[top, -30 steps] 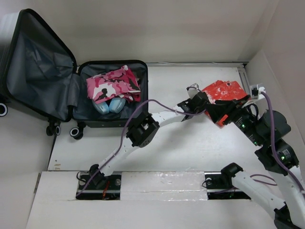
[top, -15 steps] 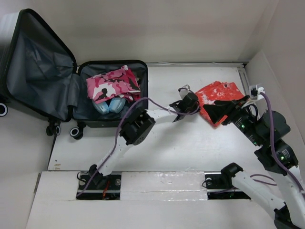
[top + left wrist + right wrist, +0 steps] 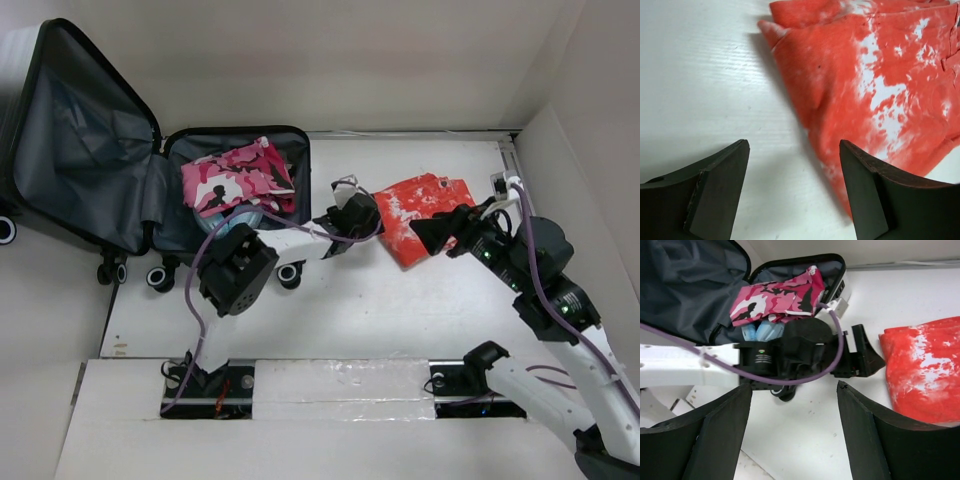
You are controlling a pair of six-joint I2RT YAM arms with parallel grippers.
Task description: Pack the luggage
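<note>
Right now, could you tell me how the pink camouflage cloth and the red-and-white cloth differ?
Colour: the pink camouflage cloth is pink, white and black; the red-and-white cloth is orange-red with white blotches. Place: the pink camouflage cloth lies inside the open luggage, on blue items; the red-and-white cloth lies on the table outside it. Both are folded fabric.

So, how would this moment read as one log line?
luggage open, pink camouflage cloth inside | red cloth on table | left gripper open, empty, beside red cloth | right gripper open, empty
</note>
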